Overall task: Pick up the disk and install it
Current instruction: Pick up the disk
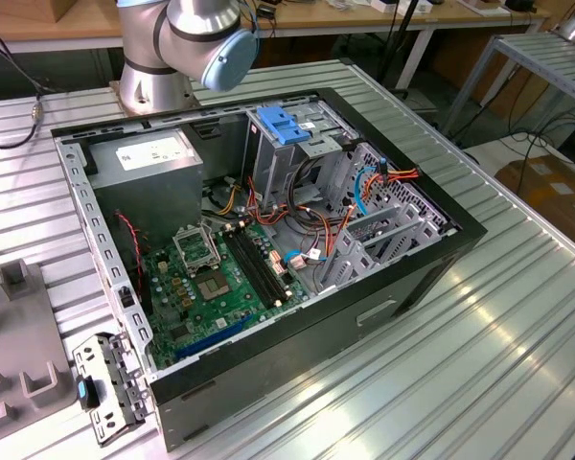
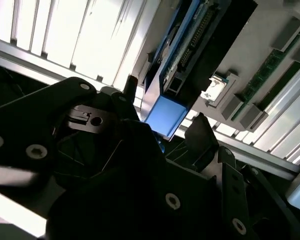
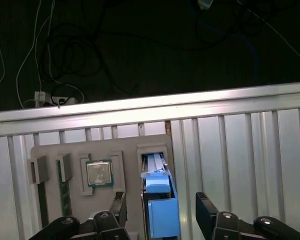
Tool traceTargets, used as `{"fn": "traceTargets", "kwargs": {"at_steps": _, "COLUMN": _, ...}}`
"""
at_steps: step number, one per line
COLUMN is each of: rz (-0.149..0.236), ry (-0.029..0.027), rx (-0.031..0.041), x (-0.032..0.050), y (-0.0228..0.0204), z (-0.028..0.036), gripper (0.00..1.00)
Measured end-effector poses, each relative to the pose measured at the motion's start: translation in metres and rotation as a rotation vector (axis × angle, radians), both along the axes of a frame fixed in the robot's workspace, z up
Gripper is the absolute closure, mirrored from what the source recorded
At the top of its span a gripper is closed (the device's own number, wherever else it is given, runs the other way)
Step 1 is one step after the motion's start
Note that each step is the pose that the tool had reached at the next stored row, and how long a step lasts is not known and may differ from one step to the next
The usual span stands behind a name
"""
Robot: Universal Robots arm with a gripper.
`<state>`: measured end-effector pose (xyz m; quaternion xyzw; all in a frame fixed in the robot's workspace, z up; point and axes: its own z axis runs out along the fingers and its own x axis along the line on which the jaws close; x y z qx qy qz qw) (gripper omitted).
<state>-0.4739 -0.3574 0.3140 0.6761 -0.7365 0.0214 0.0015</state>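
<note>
**A:** Nearest to us, the black two-fingered hand [image 3: 160, 197] is part open and holds nothing. In the first wrist view its fingers [image 3: 119, 202] straddle the silver-grey metal disk with blue plastic carrier rails [image 3: 160, 217], with a gap on either side.

**B:** The disk stands on edge in a slot of the grey moulded parts tray [image 3: 125, 145], which lies on the ribbed aluminium bench [image 3: 240, 150]. We judge the step in hand to be the grasp.

**A:** Then we want the hand centred, so that both fingers meet the flat faces together. A lopsided close would, we think, lever the disk against the slot wall. We would also lift straight out along the slot.

**B:** The first wrist view gives us those side gaps. It also shows the neighbours in their own pockets: a square silver processor chip [image 3: 97, 173] and a thin green memory stick [image 3: 65, 192].

**A:** The second wrist view looks along the hand and gives us the disk's connector edge [image 2: 190, 42], which we should keep the fingers off.

**B:** Farthest out, the exterior view gives us the open black computer case [image 1: 412, 278] on the bench. Inside are its green motherboard [image 1: 211, 287] and a blue plastic drive-cage bracket [image 1: 283, 125], and the grey-and-blue robot arm [image 1: 187, 38] stands behind.
</note>
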Motion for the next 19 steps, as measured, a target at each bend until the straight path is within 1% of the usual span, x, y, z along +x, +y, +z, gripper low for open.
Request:
{"fn": "traceTargets", "kwargs": {"at_steps": 1, "rz": 0.007, "ry": -0.0001, "rx": 0.0000, "x": -0.0007, "y": -0.0001, "z": -0.0003, "gripper": 0.35}}
{"fn": "traceTargets", "kwargs": {"at_steps": 3, "rz": 0.008, "ry": -0.0013, "rx": 0.0000, "x": -0.0014, "y": -0.0002, "z": -0.0006, "gripper": 0.49}}
{"fn": "traceTargets", "kwargs": {"at_steps": 4, "rz": 0.010, "ry": -0.0026, "rx": 0.0000, "x": -0.0022, "y": -0.0004, "z": -0.0010, "gripper": 0.49}}
{"fn": "traceTargets", "kwargs": {"at_steps": 5, "rz": 0.016, "ry": -0.0058, "rx": 0.0001, "x": -0.0035, "y": -0.0005, "z": -0.0022, "gripper": 0.49}}
{"fn": "traceTargets", "kwargs": {"at_steps": 6, "rz": 0.019, "ry": -0.0068, "rx": 0.0003, "x": -0.0036, "y": -0.0005, "z": -0.0031, "gripper": 0.49}}
{"fn": "traceTargets", "kwargs": {"at_steps": 10, "rz": 0.032, "ry": -0.0075, "rx": 0.0001, "x": -0.0037, "y": -0.0006, "z": -0.0079, "gripper": 0.49}}
{"fn": "traceTargets", "kwargs": {"at_steps": 13, "rz": 0.044, "ry": -0.0075, "rx": 0.0000, "x": -0.0038, "y": -0.0006, "z": -0.0098, "gripper": 0.49}}
{"fn": "traceTargets", "kwargs": {"at_steps": 19, "rz": 0.047, "ry": -0.0076, "rx": 0.0001, "x": -0.0037, "y": -0.0005, "z": -0.0148, "gripper": 0.49}}
